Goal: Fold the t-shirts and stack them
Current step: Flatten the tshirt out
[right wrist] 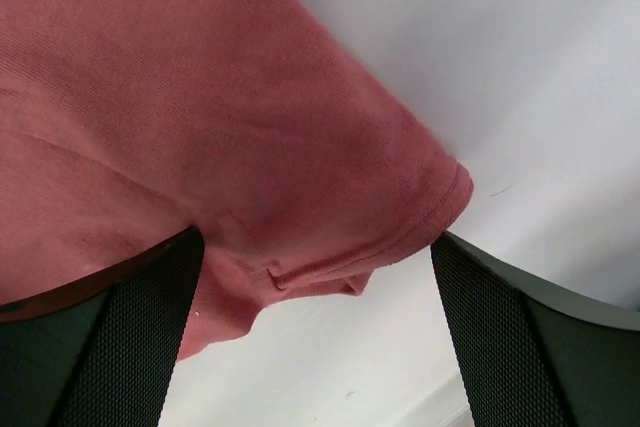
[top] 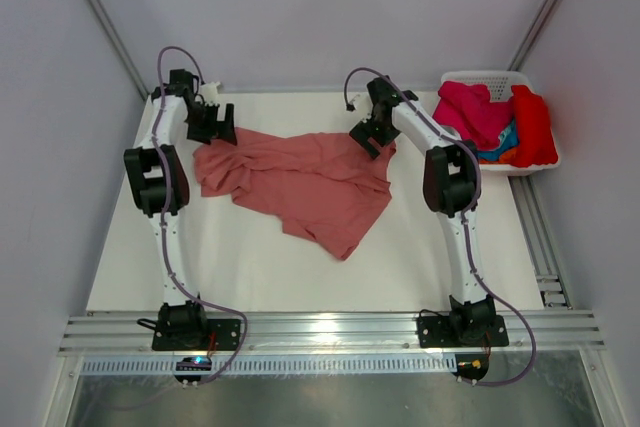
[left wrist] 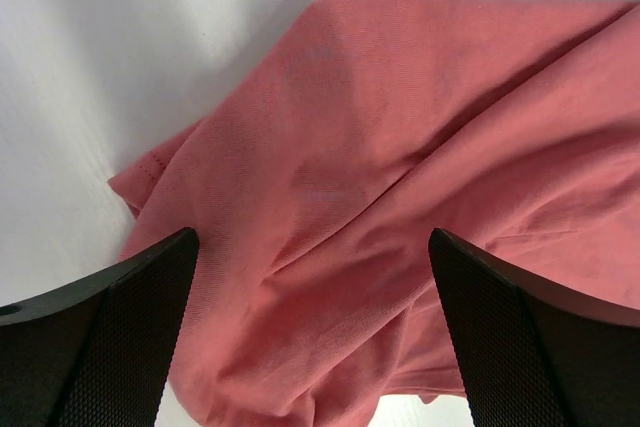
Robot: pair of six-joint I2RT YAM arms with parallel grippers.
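Here: left pincer (top: 222, 137), right pincer (top: 368, 141) agape over crumpled salmon t-shirt (top: 300, 185).

Blue t-shirt (top: 507, 136), only a sliver

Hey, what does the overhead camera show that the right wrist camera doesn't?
Only overhead: the white basket holding a magenta shirt and a red shirt, and the left gripper at the salmon t-shirt's left end. Only right wrist: that shirt's stitched hem up close. Both: the salmon t-shirt crumpled on the white table, and the open right gripper.
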